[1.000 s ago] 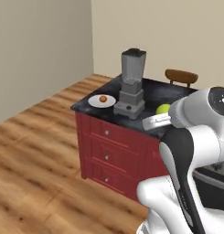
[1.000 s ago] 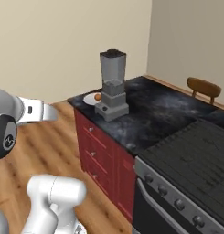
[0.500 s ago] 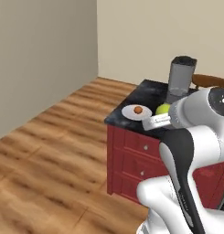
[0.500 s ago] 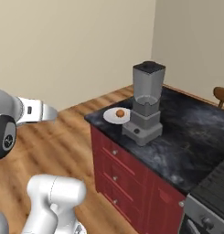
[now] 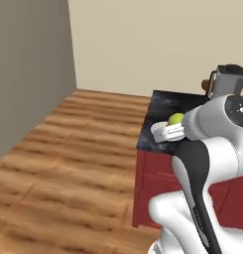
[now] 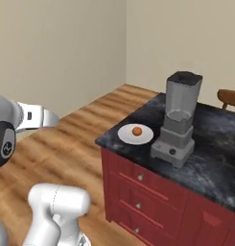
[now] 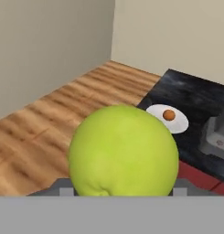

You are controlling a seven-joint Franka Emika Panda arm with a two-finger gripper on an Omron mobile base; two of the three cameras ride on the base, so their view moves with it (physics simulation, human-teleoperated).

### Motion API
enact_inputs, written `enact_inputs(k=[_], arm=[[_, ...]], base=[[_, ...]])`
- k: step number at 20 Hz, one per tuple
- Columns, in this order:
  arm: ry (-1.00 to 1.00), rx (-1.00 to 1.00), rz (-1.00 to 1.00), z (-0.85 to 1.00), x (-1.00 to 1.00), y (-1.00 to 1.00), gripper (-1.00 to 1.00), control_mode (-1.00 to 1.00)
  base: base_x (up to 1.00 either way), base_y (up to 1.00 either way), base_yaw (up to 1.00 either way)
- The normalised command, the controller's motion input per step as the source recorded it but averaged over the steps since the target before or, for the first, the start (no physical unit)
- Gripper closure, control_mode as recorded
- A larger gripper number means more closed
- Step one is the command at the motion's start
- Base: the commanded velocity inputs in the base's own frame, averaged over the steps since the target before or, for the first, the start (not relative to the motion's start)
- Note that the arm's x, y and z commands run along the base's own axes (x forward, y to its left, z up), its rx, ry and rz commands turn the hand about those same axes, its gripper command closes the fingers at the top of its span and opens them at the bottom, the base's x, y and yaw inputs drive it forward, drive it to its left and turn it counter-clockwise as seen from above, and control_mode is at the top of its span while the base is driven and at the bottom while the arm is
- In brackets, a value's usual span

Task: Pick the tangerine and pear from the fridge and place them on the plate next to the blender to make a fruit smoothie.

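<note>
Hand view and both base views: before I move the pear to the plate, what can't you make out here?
- Finger contact: in the hand view the pear covers the gripper tips.
- Plate in the left base view: partly hidden behind the arm and pear.
- Blender: only its top clears the arm in the left base view; the hand view's right edge crops it.
- Tangerine: too small to see surface detail.
</note>
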Motion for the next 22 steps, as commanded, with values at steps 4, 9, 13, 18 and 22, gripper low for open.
enact_inputs(k=[4, 9, 13, 18, 22], arm=[[0.00, 0.00, 0.00, 0.00, 0.00, 0.00, 1.00, 1.00], [0.00, 0.00, 0.00, 0.00, 0.00, 0.00, 1.00, 1.00], [0.00, 0.00, 0.00, 0.00, 0.00, 0.00, 1.00, 1.00], [0.00, 0.00, 0.00, 0.00, 0.00, 0.00, 1.00, 1.00], [0.00, 0.00, 0.00, 0.00, 0.00, 0.00, 1.00, 1.00]], base=[[0.01, 0.09, -0.66], [0.08, 0.08, -0.63], [0.38, 0.62, -0.27], [0.42, 0.56, -0.07], [0.65, 0.36, -0.02]])
